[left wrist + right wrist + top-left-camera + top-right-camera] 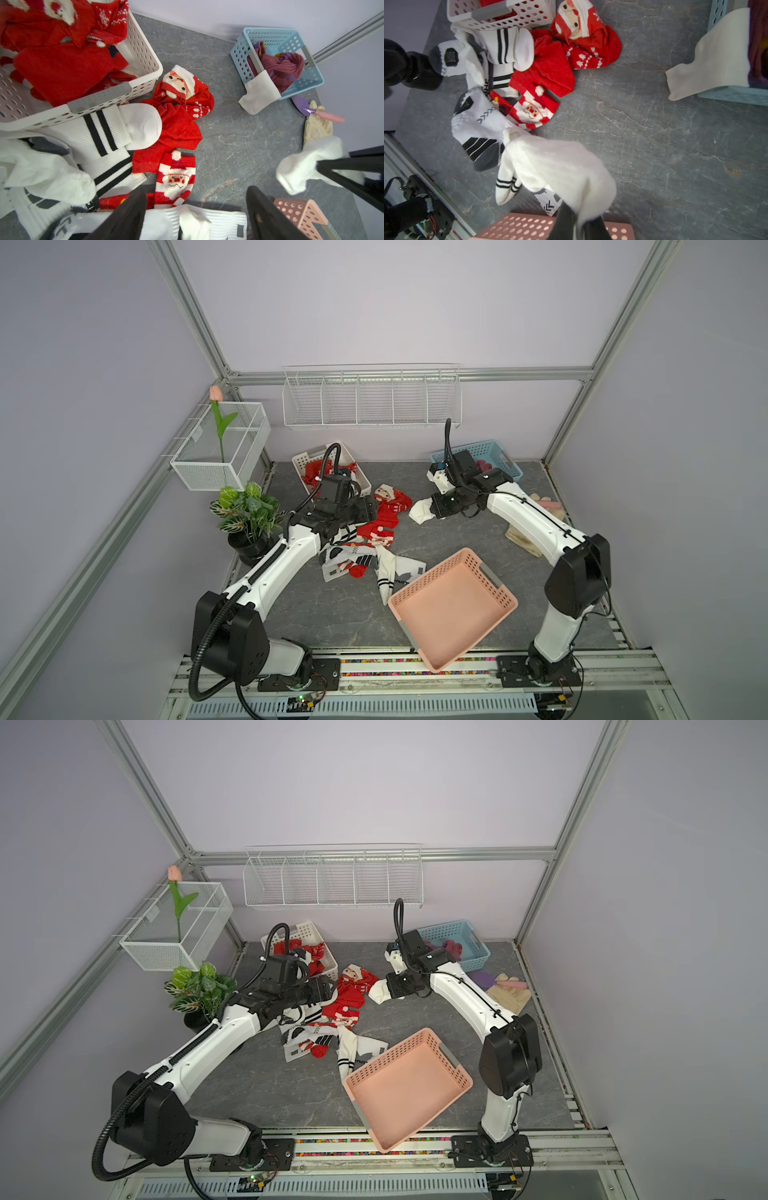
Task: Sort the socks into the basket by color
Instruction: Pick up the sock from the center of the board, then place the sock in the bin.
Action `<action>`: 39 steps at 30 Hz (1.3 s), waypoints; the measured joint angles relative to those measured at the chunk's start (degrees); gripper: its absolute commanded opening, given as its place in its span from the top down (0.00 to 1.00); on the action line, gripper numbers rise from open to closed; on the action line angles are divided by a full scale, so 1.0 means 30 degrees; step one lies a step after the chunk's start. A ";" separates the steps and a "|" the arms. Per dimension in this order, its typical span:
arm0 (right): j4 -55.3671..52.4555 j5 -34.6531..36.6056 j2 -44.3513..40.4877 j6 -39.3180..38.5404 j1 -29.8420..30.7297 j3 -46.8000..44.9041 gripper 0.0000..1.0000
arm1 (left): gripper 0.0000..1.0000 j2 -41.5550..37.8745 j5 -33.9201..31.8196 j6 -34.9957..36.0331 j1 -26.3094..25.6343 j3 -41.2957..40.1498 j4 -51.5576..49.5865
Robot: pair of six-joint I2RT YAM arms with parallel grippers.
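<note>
While right end effector (578, 222) clamps plain white fabric sock (560, 164) over table's rear middle, I read carry step; next: swing to pink perforated plastic basket (432, 576) at front edge. Left end effector (195, 199) wide, empty.

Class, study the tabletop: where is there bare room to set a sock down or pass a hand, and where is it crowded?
Bare grey tabletop lies between the sock pile, the blue basket and the pink basket. Another patch sits in front of the pile, beside the left arm. Crowded: beside the white basket and by the gloves.
</note>
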 measured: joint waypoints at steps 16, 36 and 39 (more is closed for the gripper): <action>-0.0750 -0.0816 -0.6484 0.1144 0.2259 -0.7810 0.93 | 0.28 -0.0372 -0.0211 -0.0503 -0.1829 -0.1668 -0.0532; 0.1027 -0.0095 -0.7402 0.3555 0.3279 -1.2480 0.09 | 0.27 0.1137 -0.0357 -0.1144 -0.3417 -0.2142 -0.1472; 0.1056 0.0117 -0.7446 0.3548 0.3279 -1.2480 0.05 | 0.27 0.1537 -0.0452 -0.1144 -0.3541 -0.2142 -0.1603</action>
